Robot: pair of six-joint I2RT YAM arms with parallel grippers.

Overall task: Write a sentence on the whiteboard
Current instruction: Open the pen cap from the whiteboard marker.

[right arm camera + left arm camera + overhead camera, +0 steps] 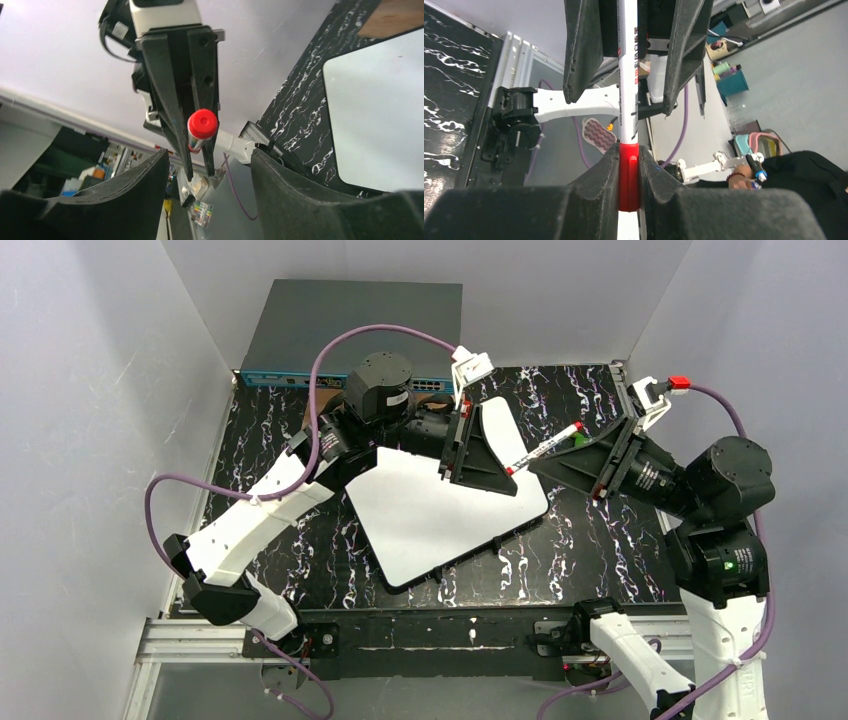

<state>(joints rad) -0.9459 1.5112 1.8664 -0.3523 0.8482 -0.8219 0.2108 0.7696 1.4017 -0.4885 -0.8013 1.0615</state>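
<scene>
The whiteboard (430,510) lies flat on the black marbled table, its surface blank; part of it shows in the right wrist view (380,115). My left gripper (505,472) hovers over the board's far right part and is shut on the red cap of a white marker (545,448). The left wrist view shows the cap (629,175) pinched between my fingers. The marker's body (628,100) runs away between the jaws of my right gripper (560,455), which stand wide open on either side without touching it. In the right wrist view the marker's red end (202,124) faces the camera.
A grey network switch box (350,325) stands at the back left. A brown wooden plate (392,17) lies beyond the board, mostly hidden under the left arm. Grey walls enclose the table on three sides. Purple cables loop from both arms.
</scene>
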